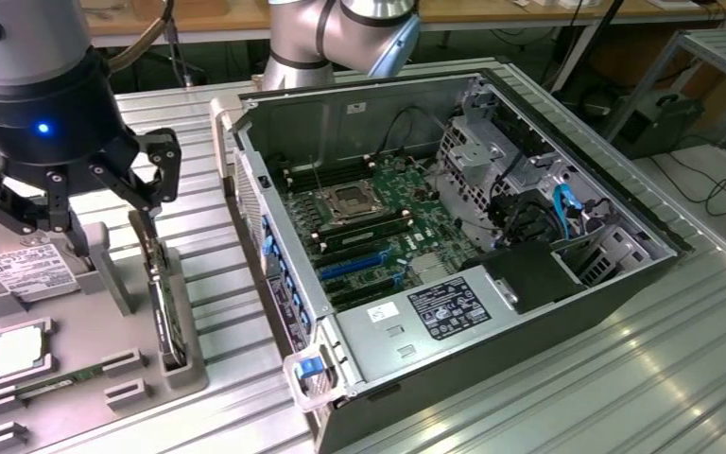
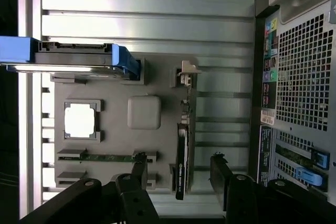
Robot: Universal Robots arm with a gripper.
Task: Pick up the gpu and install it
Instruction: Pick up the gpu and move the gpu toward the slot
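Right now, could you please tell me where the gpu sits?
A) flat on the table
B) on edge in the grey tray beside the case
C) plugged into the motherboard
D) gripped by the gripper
B: the gpu stands on edge in a slot of the grey tray, outside the computer case, with the open gripper above it and not touching.

A ribbed metal table [image 1: 665, 378] carries a grey parts holder [image 1: 92, 331] and an open computer case [image 1: 325, 123].
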